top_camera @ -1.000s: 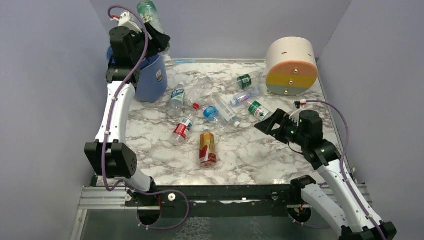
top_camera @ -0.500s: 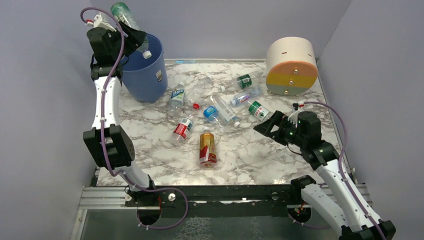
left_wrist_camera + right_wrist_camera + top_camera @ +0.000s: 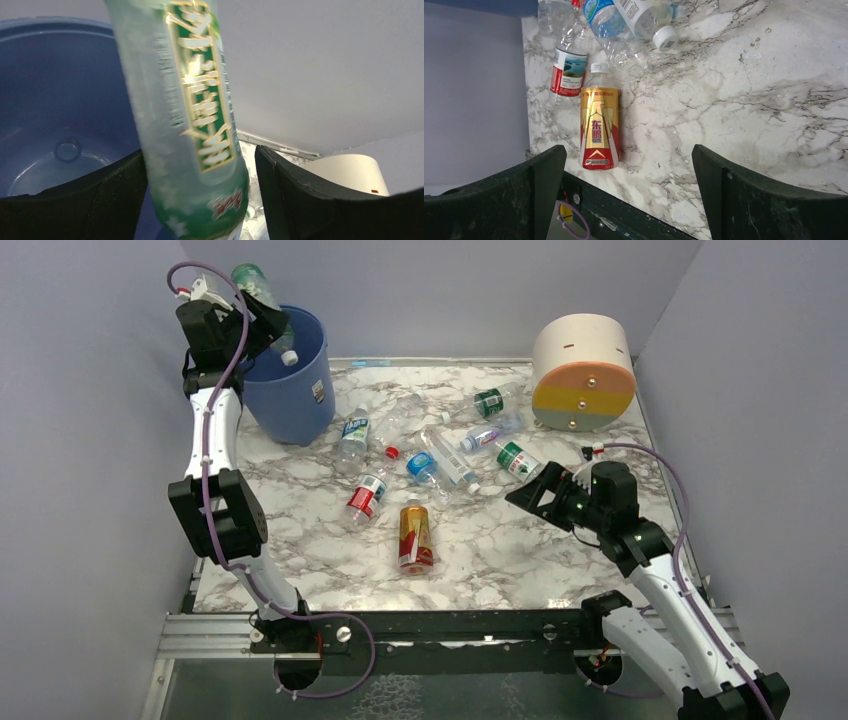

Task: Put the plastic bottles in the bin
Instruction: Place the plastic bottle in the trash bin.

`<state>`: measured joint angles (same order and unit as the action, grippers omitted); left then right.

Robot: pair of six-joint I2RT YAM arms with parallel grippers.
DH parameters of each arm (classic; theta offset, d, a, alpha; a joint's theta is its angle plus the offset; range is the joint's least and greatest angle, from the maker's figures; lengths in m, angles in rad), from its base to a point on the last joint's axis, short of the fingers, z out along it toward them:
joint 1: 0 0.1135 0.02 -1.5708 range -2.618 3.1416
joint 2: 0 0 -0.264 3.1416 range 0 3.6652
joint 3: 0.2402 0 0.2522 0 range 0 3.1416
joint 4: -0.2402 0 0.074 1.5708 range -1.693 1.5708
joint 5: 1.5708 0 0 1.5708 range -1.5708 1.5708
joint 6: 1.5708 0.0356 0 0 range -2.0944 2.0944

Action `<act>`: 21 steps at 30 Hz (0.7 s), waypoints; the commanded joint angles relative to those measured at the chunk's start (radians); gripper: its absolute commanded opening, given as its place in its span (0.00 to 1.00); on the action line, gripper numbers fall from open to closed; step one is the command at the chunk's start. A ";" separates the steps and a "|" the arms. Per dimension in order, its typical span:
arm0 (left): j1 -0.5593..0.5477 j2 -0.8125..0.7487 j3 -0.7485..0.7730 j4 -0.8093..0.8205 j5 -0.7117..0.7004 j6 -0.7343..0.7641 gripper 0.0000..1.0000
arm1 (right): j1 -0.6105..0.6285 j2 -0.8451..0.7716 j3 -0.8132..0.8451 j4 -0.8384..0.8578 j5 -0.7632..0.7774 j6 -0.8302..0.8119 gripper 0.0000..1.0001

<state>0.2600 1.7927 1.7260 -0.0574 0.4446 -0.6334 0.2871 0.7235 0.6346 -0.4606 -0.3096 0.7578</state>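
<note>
Tilting over one bin (image 3: 300, 405), one bottle (image 3: 185, 115); roughly nine bottles (image 3: 415, 535) lie scattered.

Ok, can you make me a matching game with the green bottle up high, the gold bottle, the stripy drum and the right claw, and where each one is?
1. raised green bottle
2. gold bottle
3. stripy drum
4. right gripper

A. lying on the table, near the front
B. back right corner
C. between the left gripper fingers, over the bin
D. open and empty, above the table

Pairs: 1-C, 2-A, 3-B, 4-D
</note>
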 commanded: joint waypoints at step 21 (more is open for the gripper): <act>-0.020 -0.241 -0.072 -0.104 0.069 0.038 0.90 | 0.003 0.097 0.006 0.095 0.044 -0.053 1.00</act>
<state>0.2592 1.7119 1.7149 -0.1684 0.4458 -0.5846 0.2871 0.7940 0.6346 -0.4099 -0.3069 0.7338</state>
